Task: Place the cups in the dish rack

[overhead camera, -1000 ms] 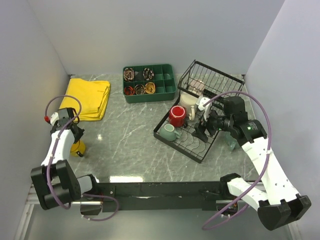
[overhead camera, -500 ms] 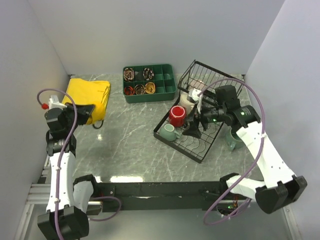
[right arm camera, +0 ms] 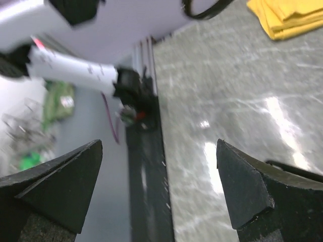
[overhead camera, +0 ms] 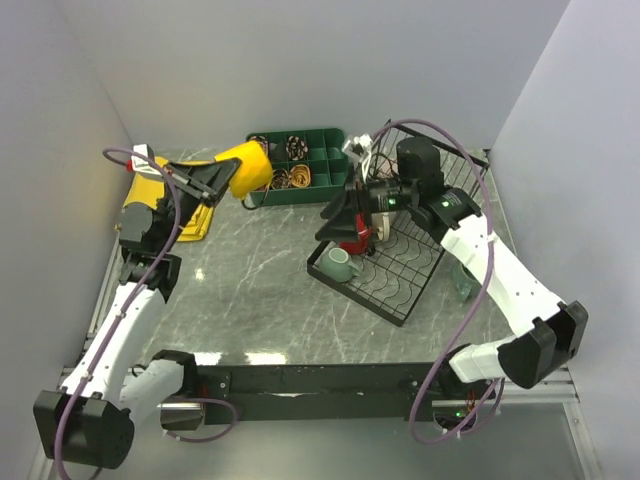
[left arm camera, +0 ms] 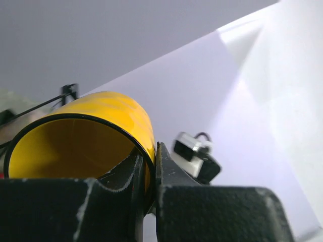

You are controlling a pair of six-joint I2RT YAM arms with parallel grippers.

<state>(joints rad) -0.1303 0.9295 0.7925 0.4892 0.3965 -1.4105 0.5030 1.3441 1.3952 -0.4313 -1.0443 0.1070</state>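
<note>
My left gripper [overhead camera: 218, 181] is shut on the rim of the yellow mug [overhead camera: 249, 167] and holds it high in the air, in front of the green tray. In the left wrist view its fingers [left arm camera: 166, 171] pinch the mug's wall [left arm camera: 101, 113]. My right gripper [overhead camera: 342, 215] is open and empty above the left end of the black dish rack [overhead camera: 402, 280], right over the red mug [overhead camera: 354, 240]. Its fingers [right arm camera: 250, 184] stand wide apart. A small light teal mug [overhead camera: 340, 264] sits in the rack's near corner. The larger teal mug [overhead camera: 463, 281] stands on the table right of the rack.
A green compartmented tray [overhead camera: 322, 170] stands at the back middle. A folded yellow cloth [overhead camera: 172, 205] lies at the back left and also shows in the right wrist view [right arm camera: 287, 15]. The rack's raised tier [overhead camera: 455, 165] is at the back right. Walls close in on both sides.
My left arm has lifted the yellow mug from the left edge of the table up and to the right. My right arm has swung left across the rack, still open.
</note>
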